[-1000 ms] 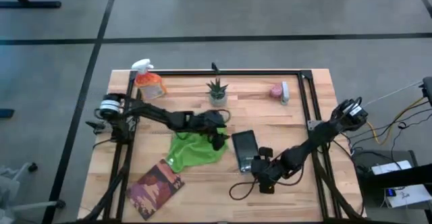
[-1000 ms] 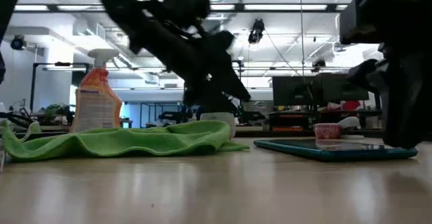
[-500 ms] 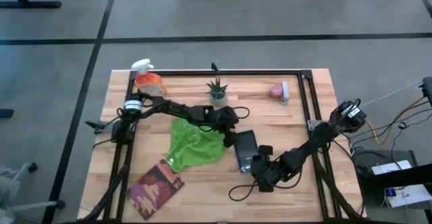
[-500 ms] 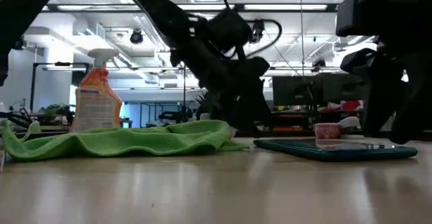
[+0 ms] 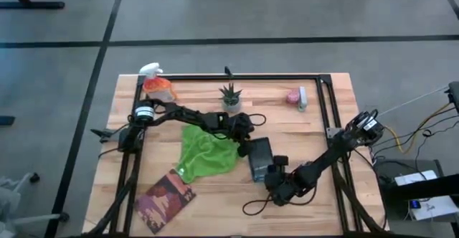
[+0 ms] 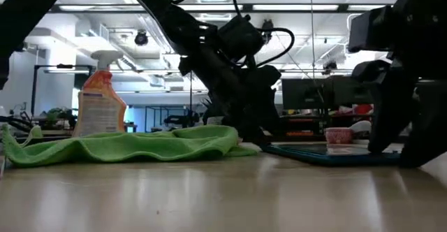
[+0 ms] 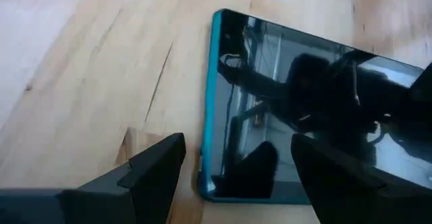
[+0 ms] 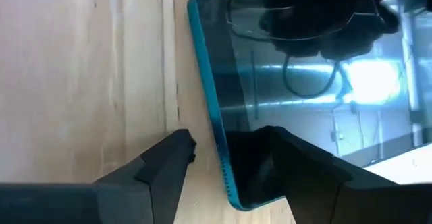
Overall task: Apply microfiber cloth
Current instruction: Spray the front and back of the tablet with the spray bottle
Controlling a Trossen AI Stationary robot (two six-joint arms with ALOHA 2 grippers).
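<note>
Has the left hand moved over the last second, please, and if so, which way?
Yes. The left hand has swung off the microfiber cloth toward the tablet, away from the spray bottle; it is open at the tablet's corner.

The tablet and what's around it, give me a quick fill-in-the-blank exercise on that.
1. The tablet has a ____ coloured edge.
2. Lying directly beside the tablet on the high view's left is the lime-green ____.
3. The left gripper has its jaws ____ at one corner of the tablet.
4. The small potted ____ stands beyond the microfiber cloth.

Missing words: teal; cloth; open; plant
</note>
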